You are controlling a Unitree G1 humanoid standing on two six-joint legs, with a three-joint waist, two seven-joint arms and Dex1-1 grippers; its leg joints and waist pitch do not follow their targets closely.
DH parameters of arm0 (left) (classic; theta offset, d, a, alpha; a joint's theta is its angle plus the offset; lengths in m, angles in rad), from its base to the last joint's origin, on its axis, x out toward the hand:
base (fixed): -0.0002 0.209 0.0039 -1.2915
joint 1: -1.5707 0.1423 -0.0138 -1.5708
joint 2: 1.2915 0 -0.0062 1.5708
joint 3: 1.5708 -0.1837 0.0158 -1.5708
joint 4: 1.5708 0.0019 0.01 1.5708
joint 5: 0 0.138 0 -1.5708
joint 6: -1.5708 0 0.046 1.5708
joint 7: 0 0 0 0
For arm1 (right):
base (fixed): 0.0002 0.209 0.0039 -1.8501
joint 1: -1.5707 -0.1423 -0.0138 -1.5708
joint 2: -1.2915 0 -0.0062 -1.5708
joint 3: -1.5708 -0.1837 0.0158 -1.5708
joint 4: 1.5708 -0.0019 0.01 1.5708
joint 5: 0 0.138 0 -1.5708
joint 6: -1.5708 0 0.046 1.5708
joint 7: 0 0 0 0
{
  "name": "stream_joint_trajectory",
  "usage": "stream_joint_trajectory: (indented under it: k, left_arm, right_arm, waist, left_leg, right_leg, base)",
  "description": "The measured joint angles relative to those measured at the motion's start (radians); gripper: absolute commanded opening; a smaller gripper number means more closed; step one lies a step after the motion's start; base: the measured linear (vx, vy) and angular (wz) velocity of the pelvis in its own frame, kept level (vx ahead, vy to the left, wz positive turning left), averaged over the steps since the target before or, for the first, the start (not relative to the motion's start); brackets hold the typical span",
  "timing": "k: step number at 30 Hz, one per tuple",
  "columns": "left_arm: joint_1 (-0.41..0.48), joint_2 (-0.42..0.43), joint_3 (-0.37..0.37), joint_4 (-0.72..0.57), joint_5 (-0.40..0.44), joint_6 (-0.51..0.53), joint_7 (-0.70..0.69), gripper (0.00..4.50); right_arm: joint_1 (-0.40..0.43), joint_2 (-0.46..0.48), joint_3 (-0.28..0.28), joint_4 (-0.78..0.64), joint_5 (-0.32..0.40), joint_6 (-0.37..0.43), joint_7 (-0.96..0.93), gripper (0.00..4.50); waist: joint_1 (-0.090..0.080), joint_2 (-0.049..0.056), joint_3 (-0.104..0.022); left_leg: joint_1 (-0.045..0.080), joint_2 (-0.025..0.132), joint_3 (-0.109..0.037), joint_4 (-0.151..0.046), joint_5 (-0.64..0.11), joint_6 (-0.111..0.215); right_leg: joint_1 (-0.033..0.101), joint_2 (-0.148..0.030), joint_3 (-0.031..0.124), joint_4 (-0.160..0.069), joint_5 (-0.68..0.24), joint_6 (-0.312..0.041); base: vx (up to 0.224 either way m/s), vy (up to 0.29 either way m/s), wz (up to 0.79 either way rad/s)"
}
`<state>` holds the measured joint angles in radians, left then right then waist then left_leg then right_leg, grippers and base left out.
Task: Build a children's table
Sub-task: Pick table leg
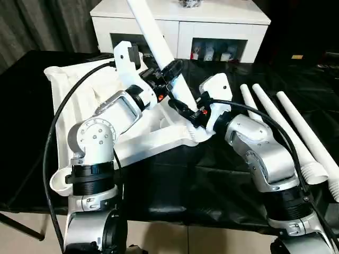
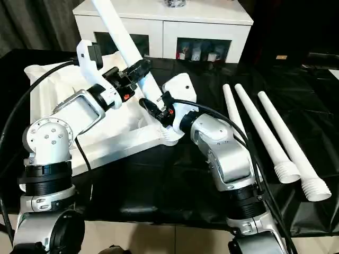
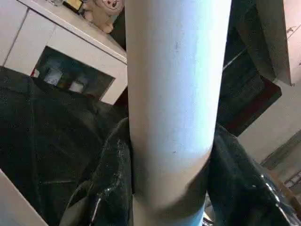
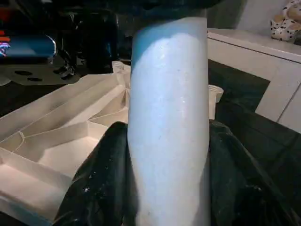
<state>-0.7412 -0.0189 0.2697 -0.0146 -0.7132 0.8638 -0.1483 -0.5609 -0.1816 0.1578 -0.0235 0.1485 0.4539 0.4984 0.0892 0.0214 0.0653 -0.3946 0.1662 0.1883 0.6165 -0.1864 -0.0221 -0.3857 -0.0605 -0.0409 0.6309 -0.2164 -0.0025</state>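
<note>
The white tabletop [image 1: 153,138] lies underside up on the left of the black-covered table, its ribs showing. One white leg [image 1: 153,32] stands tilted, top leaning away to the left, its lower end by the tabletop's near right corner socket [image 1: 192,136]. My left gripper [image 1: 170,71] is shut on this leg at mid height, the black fingers [image 3: 110,179] on both its sides. My right gripper [image 1: 183,107] is shut on the same leg lower down, close above the socket, its fingers [image 4: 99,188] hugging the tube. Whether the leg's end sits inside the socket is hidden.
Three more white legs [image 1: 280,124] lie side by side on the black table cover [image 1: 212,174] to the right of my right arm. A white cabinet [image 1: 180,21] with dark doors stands behind the table. A black cable [image 1: 58,111] loops over the tabletop.
</note>
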Motion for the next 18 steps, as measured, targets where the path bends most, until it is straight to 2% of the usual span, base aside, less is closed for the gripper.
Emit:
stream_joint_trajectory:
  k: [1, 6, 7, 8, 12, 18]
  left_arm:
    - [0.000, 0.002, 0.001, 0.000, 0.000, -0.005, -0.001, 1.84]
    - [0.000, 0.054, -0.025, 0.000, 0.006, -0.023, -0.068, 1.84]
    - [0.002, 0.091, -0.052, -0.002, 0.016, -0.026, -0.102, 1.83]
    - [0.007, 0.135, -0.086, -0.011, 0.031, -0.032, -0.154, 1.83]
    - [0.044, 0.213, -0.160, -0.058, 0.038, -0.025, -0.290, 1.83]
    - [0.059, 0.278, -0.205, -0.095, 0.012, -0.016, -0.430, 1.83]
  right_arm:
    - [-0.004, 0.002, 0.000, 0.006, -0.002, -0.007, 0.000, 2.39]
    - [-0.029, 0.011, -0.022, 0.014, 0.053, 0.015, 0.027, 2.73]
    - [-0.033, 0.008, -0.034, 0.013, 0.078, 0.037, 0.046, 2.92]
    - [-0.038, -0.008, -0.047, 0.011, 0.115, 0.077, 0.080, 2.92]
    - [-0.042, -0.107, -0.059, -0.011, 0.211, 0.208, 0.216, 3.25]
    - [-0.052, -0.164, -0.074, -0.011, 0.302, 0.323, 0.322, 3.69]
  waist:
    - [0.000, 0.000, 0.000]
    - [0.001, 0.000, 0.000]
    - [0.001, 0.000, 0.000]
    - [0.001, 0.000, 0.000]
    - [0.005, 0.000, 0.000]
    - [0.001, 0.000, 0.000]
  left_leg:
    - [0.000, 0.000, 0.000, 0.000, 0.000, 0.000]
    - [0.000, 0.000, 0.000, 0.000, 0.000, 0.000]
    - [0.000, 0.000, 0.000, 0.000, 0.000, 0.000]
    - [0.000, 0.000, 0.000, 0.000, 0.000, 0.000]
    - [-0.001, 0.000, 0.000, 0.001, 0.000, 0.000]
    - [0.001, 0.000, 0.000, 0.001, 0.001, -0.001]
  right_leg:
    - [0.000, 0.000, 0.000, 0.000, 0.000, 0.000]
    - [0.000, 0.000, 0.000, 0.000, 0.000, 0.000]
    - [0.000, 0.000, 0.000, 0.000, 0.000, 0.000]
    - [0.000, 0.000, 0.000, 0.000, 0.000, 0.000]
    - [0.000, 0.000, 0.000, 0.000, 0.000, 0.000]
    - [0.000, 0.000, 0.000, 0.002, 0.001, 0.000]
  base:
    - [0.000, 0.000, 0.00]
    - [0.000, 0.000, 0.00]
    - [0.000, 0.000, 0.00]
    - [0.000, 0.000, 0.00]
    - [0.000, 0.000, 0.00]
    - [0.000, 0.000, 0.00]
